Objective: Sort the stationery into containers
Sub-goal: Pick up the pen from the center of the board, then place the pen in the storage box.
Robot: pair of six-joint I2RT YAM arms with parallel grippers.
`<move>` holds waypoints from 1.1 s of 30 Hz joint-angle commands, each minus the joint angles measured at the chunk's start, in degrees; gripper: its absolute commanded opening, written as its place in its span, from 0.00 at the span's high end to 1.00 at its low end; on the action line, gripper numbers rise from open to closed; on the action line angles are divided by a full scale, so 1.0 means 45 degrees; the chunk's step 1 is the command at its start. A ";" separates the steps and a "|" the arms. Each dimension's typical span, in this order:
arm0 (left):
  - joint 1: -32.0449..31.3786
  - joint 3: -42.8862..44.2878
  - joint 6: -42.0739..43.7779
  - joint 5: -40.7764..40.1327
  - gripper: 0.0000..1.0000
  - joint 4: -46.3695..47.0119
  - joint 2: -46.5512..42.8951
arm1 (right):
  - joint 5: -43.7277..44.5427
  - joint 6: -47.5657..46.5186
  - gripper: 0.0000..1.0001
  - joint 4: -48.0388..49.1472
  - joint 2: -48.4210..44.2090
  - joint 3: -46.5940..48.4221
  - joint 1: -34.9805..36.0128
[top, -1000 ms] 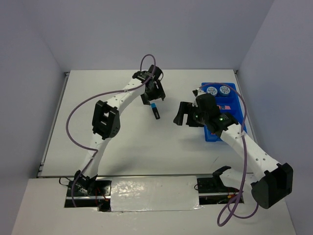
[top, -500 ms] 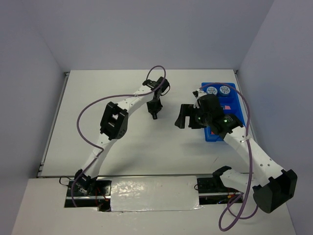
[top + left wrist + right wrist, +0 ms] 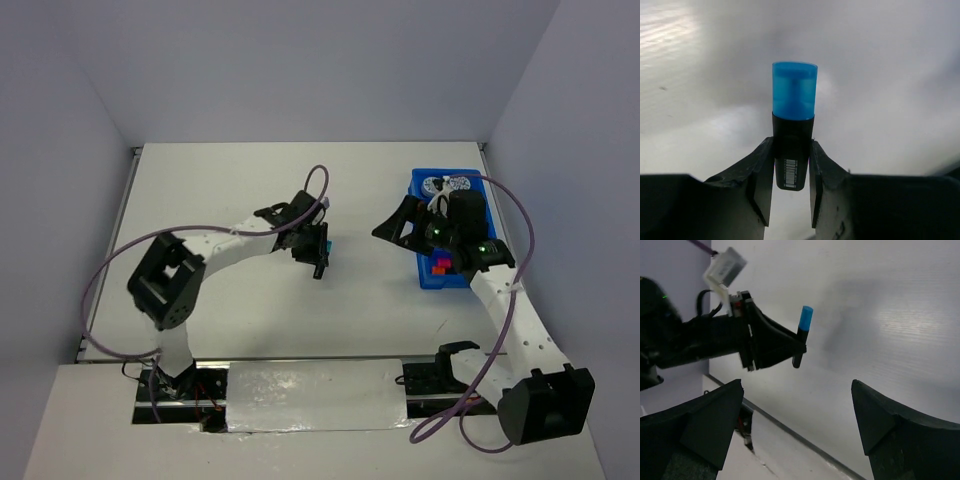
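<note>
Item: stubby black marker (image 3: pixel 793 125) with a blue cap, clamped by its lower barrel between the jaws of the left gripper (image 3: pixel 791 150). The cap end points away from the wrist. It appears to be held clear of the white table (image 3: pixel 220 180), near mid-table.

Right gripper (image 3: pixel 797 385): jaws wide apart, nothing between them. It faces the marker from the tray side, still well apart from it.

Blue tray (image 3: pixel 443 283): right side of the table. Two patterned discs (image 3: pixel 431 185) lie in its far end, and pink and orange ends show in a nearer compartment.

Step in hand, as judged: passing the marker across towards the tray side, probably arm to arm.

Handling notes:
- Left grip is low and the barrel is smooth, so move it slowly to avoid swivel
- Present the capped half clear for the taking jaws
- Close square across the barrel, above the left fingers, not touching them
- Release on the left only once the right hold is firm — otherwise the marker drops and rolls
</note>
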 commanded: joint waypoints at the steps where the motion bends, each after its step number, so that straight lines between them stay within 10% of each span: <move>1: -0.0194 -0.1023 0.1689 0.3090 1.00 0.4166 -0.2323 | -0.1203 0.1479 0.05 0.1872 0.0239 -0.0149 0.0418; 22: -0.0859 -0.1551 0.2081 0.5929 1.00 0.6066 -0.4103 | 0.3816 0.4295 0.32 0.2127 0.0983 0.0145 0.3506; 28: -0.0860 -0.1787 0.2061 0.6241 0.96 0.6145 -0.4357 | 0.3408 0.4783 0.66 0.2925 0.1275 -0.0148 0.3877; 31: -0.0860 -0.1535 0.2100 0.5583 0.66 0.5602 -0.4339 | 0.2571 0.5250 1.00 0.3823 0.1217 -0.0479 0.3975; 33: -0.0821 -0.1222 0.2042 0.4431 0.09 0.4567 -0.4319 | 0.2508 0.5389 1.00 0.3866 0.0887 -0.0598 0.3704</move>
